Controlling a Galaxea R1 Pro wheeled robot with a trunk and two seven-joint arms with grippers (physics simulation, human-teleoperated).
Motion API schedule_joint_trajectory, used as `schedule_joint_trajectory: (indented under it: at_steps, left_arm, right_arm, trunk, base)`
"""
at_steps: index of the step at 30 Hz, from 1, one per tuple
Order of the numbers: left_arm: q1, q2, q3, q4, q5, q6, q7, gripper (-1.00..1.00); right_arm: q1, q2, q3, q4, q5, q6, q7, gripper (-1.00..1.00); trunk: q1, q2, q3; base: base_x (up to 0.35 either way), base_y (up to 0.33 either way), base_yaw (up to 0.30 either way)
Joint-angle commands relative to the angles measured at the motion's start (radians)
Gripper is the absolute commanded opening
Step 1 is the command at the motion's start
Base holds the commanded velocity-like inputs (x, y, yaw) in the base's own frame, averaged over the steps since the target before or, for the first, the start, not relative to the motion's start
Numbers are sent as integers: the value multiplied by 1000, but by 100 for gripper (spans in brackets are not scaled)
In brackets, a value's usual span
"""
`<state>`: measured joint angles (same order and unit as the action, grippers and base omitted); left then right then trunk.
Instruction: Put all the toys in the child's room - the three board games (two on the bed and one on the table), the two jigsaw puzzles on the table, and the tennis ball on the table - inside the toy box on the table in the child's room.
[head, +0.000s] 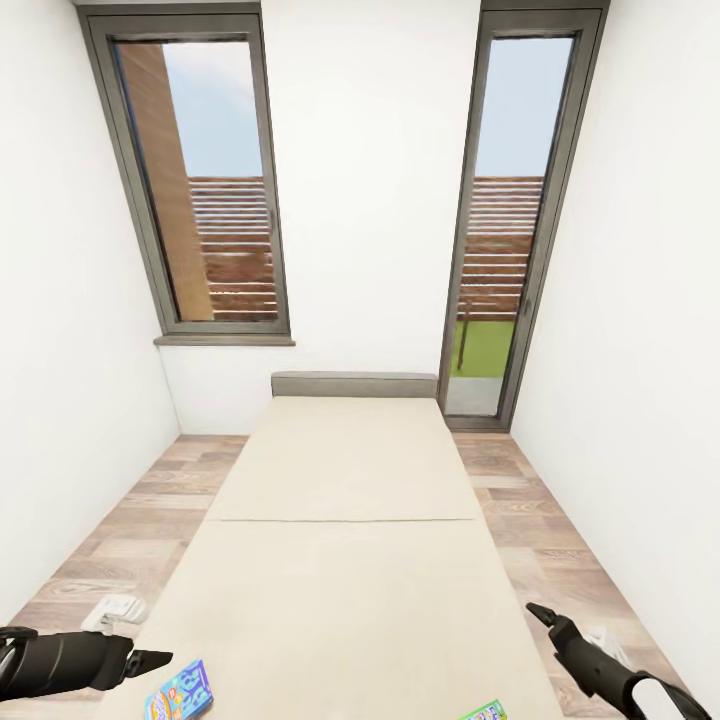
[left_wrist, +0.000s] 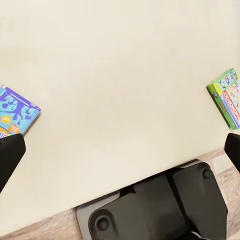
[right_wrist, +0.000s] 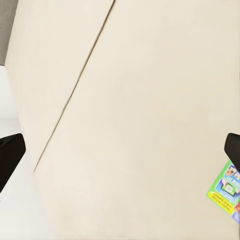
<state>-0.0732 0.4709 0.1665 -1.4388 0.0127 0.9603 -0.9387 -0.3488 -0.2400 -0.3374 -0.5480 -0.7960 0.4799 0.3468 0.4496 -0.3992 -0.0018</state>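
- Left gripper (head: 150, 659) at 8 o'clock in head view, dark arm reaching in from the left edge, fingers pointing toward the bed; in its wrist view we see finger tips at both side edges, far apart, so we call it released, nothing between them.
- Just beside it at 7 o'clock, blue board game (head: 180, 692) lies flat on the bed (head: 345, 560), cut by the lower edge; left wrist view shows it (left_wrist: 15, 114) at 9 o'clock.
- Right gripper (head: 542, 614) at 4 o'clock, angled up over the bed's right edge; its wrist view shows finger tips spread wide, released, empty.
- Green board game (head: 484, 712) at 5 o'clock on the bed, mostly cut off; left wrist view has it (left_wrist: 227, 97) at 3 o'clock, right wrist view (right_wrist: 227, 190) at 4 o'clock.
- The two games lie well apart on the cream cover.
- Dark robot base (left_wrist: 155, 207) at 6 o'clock in left wrist view, on the wood floor (head: 130, 530).
- Grey headboard (head: 354, 384) at the far end; two tall windows (head: 205, 190) at 11 and 1 o'clock.
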Motion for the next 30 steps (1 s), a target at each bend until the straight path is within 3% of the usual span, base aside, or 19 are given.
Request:
schedule_joint_trajectory:
  at_steps: [1, 3, 9, 15, 23, 30]
  left_arm:
    - [0, 0, 1, 0, 1, 8, -3, 100]
    - [0, 0, 1, 0, 1, 8, -3, 100]
    - [0, 0, 1, 0, 1, 8, -3, 100]
    - [0, -2, 1, 0, 1, 9, -3, 100]
    - [0, -24, -1, 0, 1, 9, -4, 100]
    - [0, -32, -1, -1, 1, 9, -5, 100]
  right_arm:
    - [-1, 1, 7, -8, -3, 8, -3, 100]
    - [-1, 1, 20, -20, -4, 8, -9, 100]
    - [-2, 23, 113, -121, -4, 11, -80, 100]
    - [-23, 64, 194, -221, -6, 30, -268, 100]
    - [-167, 110, 247, -244, -9, 177, -554, 100]
    - [-300, 126, 266, -162, -6, 244, -651, 100]
  trunk:
    - [0, -1, 0]
    - [0, -1, 0]
    - [0, -1, 0]
    - [0, -1, 0]
    - [0, -1, 0]
    - [0, -1, 0]
  base:
    - [0, 0, 0]
    - [0, 0, 0]
    - [0, 0, 0]
    - [0, 0, 0]
    - [0, 0, 0]
    - [0, 0, 0]
